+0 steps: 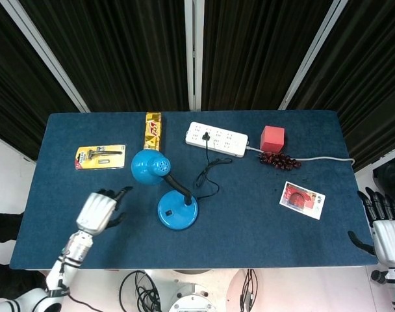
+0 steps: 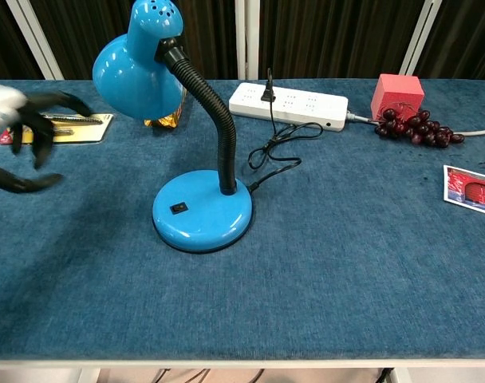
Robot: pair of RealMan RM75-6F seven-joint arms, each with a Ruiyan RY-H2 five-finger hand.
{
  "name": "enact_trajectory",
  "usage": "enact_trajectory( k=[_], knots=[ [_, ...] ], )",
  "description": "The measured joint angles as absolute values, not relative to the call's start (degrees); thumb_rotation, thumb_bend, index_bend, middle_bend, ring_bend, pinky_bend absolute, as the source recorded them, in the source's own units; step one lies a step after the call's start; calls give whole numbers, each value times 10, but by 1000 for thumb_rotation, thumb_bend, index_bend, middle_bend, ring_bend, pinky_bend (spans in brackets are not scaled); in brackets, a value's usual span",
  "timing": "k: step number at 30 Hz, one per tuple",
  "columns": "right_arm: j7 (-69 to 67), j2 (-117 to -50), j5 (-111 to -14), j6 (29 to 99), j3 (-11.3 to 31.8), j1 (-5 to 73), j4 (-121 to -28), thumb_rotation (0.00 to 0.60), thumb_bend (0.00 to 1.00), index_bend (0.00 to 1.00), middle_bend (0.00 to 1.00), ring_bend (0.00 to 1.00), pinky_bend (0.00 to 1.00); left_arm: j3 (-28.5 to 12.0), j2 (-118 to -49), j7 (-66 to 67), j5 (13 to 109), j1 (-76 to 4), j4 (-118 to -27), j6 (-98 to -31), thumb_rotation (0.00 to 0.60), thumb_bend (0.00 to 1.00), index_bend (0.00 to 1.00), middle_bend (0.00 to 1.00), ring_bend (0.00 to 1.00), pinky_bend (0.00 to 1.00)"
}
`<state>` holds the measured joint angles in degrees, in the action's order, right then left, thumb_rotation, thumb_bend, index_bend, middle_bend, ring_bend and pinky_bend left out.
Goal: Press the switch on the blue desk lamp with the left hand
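On the blue cloth-covered bench point(image 1: 262, 214), blue gooseneck desk lamp point(image 1: 177, 211) stands mid-front, black switch point(image 2: 178, 208) on its round base; left hand point(image 1: 99, 211) well apart, fingers point(image 2: 35, 132) spread, holding nothing

White power strip point(image 2: 288, 105), red cube point(image 2: 397, 95) beside grapes point(image 2: 415, 128), packaged razor point(image 1: 100, 156), snack bar point(image 1: 152, 130), photo card point(image 1: 303, 199).

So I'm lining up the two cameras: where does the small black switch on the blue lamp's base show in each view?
Head view: the small black switch sits left of centre on the round blue lamp base, low in the picture.
Chest view: the switch is on the base's left part, left of centre.
Shared landmark: the white power strip behind the lamp.
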<state>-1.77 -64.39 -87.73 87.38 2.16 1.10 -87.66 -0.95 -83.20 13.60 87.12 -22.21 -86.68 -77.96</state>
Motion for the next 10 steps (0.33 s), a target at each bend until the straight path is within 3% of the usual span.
enact_trajectory(
  k=[1, 3, 6, 10],
  knots=[
    [-17, -644, -876, 872, 22, 11, -877, 600, 167, 0, 0, 0, 0, -9, -821, 128, 867, -209, -865, -793, 600, 113, 122, 116, 49, 156],
    [-15, -644, -873, 863, 21, 13, -880, 600, 166, 0, 0, 0, 0, -6, -790, 105, 852, -184, -867, -807, 600, 67, 95, 18, 3, 105],
    [1, -643, -869, 850, 19, 16, -888, 600, 160, 0, 0, 0, 0, -3, -755, 79, 840, -165, -867, -805, 600, 8, 92, 0, 0, 37],
    [25, -643, -866, 836, 18, 25, -902, 600, 159, 0, 0, 0, 0, -3, -733, 77, 832, -139, -860, -836, 600, 0, 78, 0, 0, 0]
  ],
)
